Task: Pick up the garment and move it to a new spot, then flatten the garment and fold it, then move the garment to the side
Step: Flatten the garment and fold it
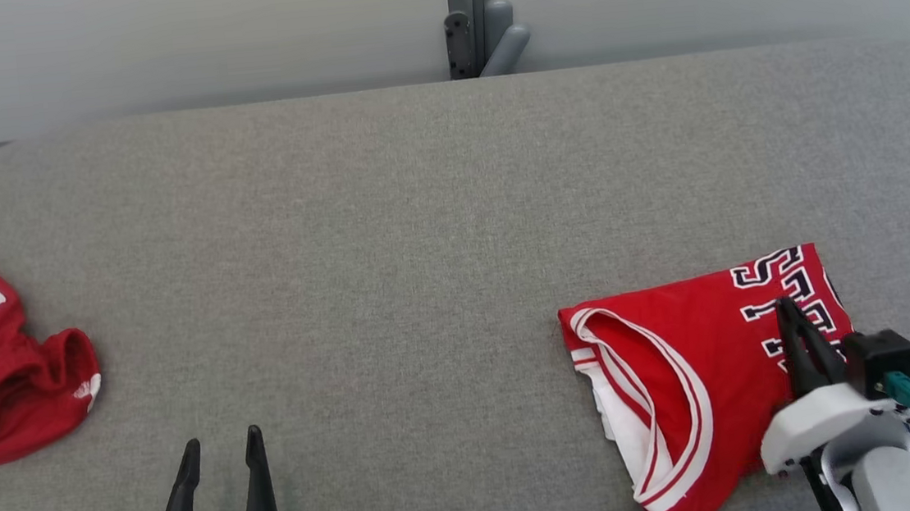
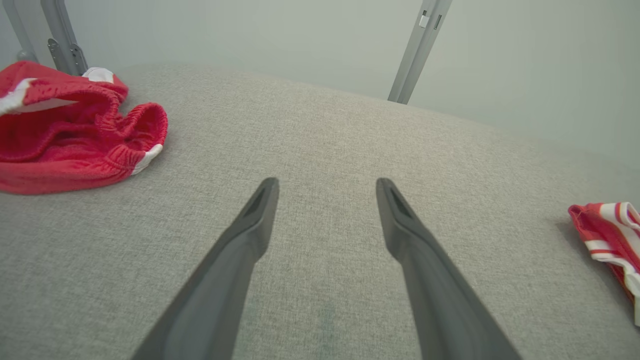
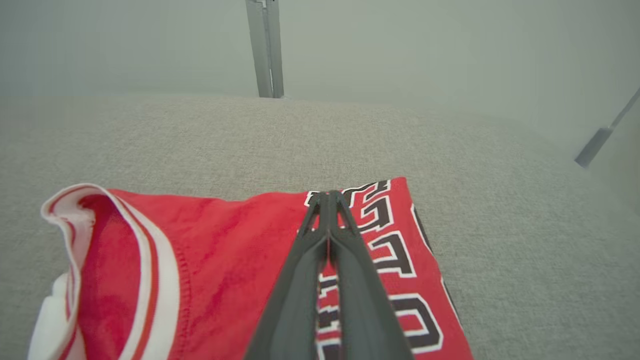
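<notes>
Red basketball jersey with white-and-red trim and black lettering [image 1: 703,365] lies folded at lower right of the head view, flat on the grey felt-covered tabletop [image 1: 418,209]. Right end effector [image 1: 785,305] is over the lettered part, fingers clenched together, tips near the jersey's far edge. Can't tell if any cloth is pinched between them. Left end effector [image 1: 221,449] is at lower left, released, fingers spread, over bare tabletop and well apart from the jersey.

Step looks like the last one: shifting the folded jersey sideways. To do it well, keep the move low and slow so the layers stay stacked, drag or lift evenly, and watch the loose armhole trim at the left of the fold.

Right wrist view shows the fingers shut tight over the lettering [image 3: 330,195], with the jersey [image 3: 225,260] under them. Left wrist view shows the spread fingers [image 2: 327,185], a jersey corner [image 2: 607,232] at right edge, and crumpled red shorts with white stripes [image 2: 65,135] at upper left.
</notes>
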Motion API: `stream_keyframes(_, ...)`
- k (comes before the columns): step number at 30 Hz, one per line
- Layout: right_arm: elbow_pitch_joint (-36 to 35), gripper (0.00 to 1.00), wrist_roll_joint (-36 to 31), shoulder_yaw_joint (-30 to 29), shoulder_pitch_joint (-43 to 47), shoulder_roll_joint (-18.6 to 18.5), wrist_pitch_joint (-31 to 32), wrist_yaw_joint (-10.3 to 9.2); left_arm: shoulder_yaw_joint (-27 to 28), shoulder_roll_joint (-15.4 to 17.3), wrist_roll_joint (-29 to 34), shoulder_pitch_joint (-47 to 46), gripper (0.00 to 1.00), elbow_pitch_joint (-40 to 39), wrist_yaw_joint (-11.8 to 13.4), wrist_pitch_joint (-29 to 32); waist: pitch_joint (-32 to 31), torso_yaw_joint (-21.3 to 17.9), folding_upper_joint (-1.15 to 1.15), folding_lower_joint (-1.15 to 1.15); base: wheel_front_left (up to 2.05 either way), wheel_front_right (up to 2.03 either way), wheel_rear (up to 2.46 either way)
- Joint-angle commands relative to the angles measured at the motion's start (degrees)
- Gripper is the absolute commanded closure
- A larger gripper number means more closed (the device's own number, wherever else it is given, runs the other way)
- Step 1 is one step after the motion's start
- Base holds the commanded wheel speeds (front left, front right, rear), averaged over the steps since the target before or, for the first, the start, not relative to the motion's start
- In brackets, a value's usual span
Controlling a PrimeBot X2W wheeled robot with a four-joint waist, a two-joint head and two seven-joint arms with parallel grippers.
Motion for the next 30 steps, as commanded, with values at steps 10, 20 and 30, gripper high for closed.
stream_keyframes(10, 13.83, 1.0, -0.79, 8.22, -10.41, 0.69, -0.12, -0.03, -0.22, 0.11, 0.17, -4.96, 0.0, 0.74, -0.93, 0.0, 8.03, 3.23, 0.19, 0.0, 0.0, 0.0, 0.0)
stream_keyframes(20, 10.97, 1.0, 2.38, 19.01, -10.65, 0.8, -0.03, 0.0, 0.2, 0.11, -0.04, -5.97, 0.0, 0.98, -1.11, 0.0, 9.5, 4.51, 0.19, 0.0, 0.0, 0.0, 0.0)
stream_keyframes(30, 7.8, 1.0, 3.32, 22.34, -9.22, 0.66, -0.06, -0.02, 0.41, 0.11, -0.62, -5.62, 0.0, 0.96, -1.2, 0.0, 8.95, 4.62, 0.19, 0.0, 0.0, 0.0, 0.0)
